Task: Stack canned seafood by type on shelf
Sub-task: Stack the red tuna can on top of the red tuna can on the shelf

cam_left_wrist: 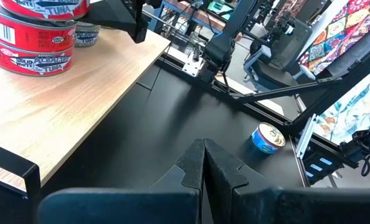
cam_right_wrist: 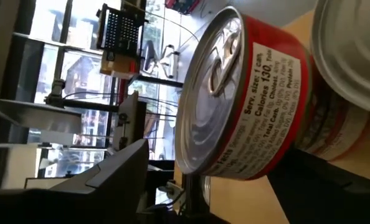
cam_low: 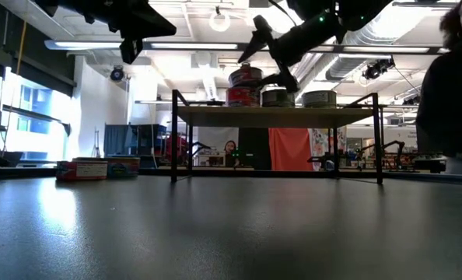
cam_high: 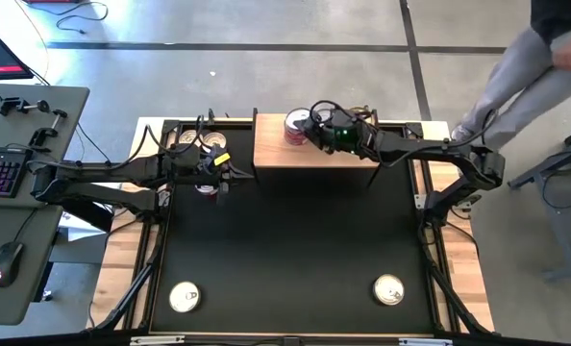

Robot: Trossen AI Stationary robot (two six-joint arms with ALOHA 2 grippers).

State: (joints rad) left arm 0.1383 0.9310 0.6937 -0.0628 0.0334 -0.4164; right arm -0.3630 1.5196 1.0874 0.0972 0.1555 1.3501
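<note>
The light wooden shelf [cam_high: 305, 152] stands at the mat's far edge. On it is a stack of red-labelled tins [cam_high: 295, 126], with two silver tins [cam_low: 276, 97] [cam_low: 319, 98] beside it. My right gripper [cam_low: 266, 71] is open at the stack's top tin [cam_right_wrist: 247, 106], one finger above its lid and one at its side, and I see no touch. My left gripper [cam_left_wrist: 203, 163] hovers shut left of the shelf, holding nothing. Two tins [cam_high: 185, 296] [cam_high: 389, 289] lie on the mat near the front edge.
More tins [cam_high: 197, 141] sit at the far left behind my left arm, and one red tin [cam_high: 207, 188] lies under it. A person [cam_high: 531, 58] stands at the far right beyond the table. A desk with a keyboard [cam_high: 2, 171] is at the left.
</note>
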